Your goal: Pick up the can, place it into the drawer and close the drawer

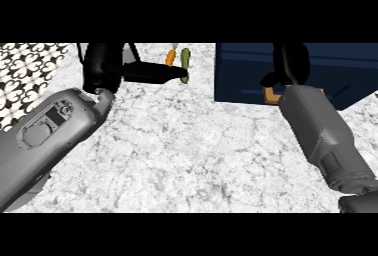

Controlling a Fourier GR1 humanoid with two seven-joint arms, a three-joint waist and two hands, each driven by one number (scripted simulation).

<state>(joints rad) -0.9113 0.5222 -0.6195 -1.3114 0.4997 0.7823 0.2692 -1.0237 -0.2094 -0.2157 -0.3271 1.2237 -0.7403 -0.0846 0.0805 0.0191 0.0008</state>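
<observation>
- The right hand (289,65) is seen over the dark blue drawer (244,75), beside an orange handle (273,96); whether anything is grasped cannot be told.
- The can is not visible anywhere, possibly hidden.
- The left hand (111,67) rests at upper left, fingers extended, near a carrot (170,56) and a green vegetable (185,62).

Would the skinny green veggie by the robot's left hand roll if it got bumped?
Probably. The green vegetable looks long and rounded, lying flat on the marble counter, so a sideways nudge could roll it. It seems stiff, not floppy, since it lies straight beside the carrot.
</observation>
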